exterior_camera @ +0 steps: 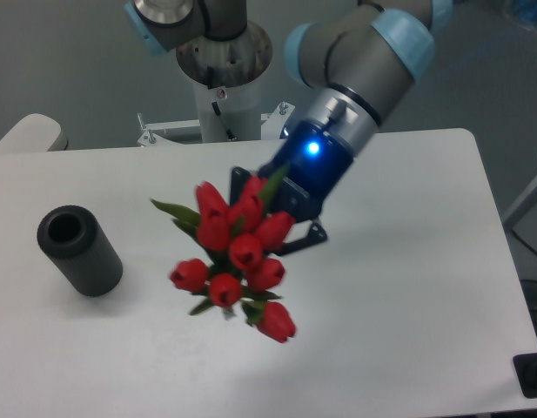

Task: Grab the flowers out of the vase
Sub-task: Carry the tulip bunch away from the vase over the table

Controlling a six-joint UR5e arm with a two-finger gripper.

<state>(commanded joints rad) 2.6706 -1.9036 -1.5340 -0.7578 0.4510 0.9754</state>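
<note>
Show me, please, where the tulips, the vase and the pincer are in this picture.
tulips (246, 251): fixed camera view, on a red bud in the middle of the bunch.
vase (92, 266): fixed camera view, on its dark outer wall.
pincer (290, 218): fixed camera view, between its fingertips, by the bunch.

White table (407, 287); grey floor (68, 61) behind.

The dark grey cylindrical vase (79, 250) looks matt and faintly grainy. The bunch of red tulip flowers (237, 258) has smooth, slightly waxy buds (plastic or cloth, unclear). The white table (399, 287) is smooth, with a dull sheen.
</note>
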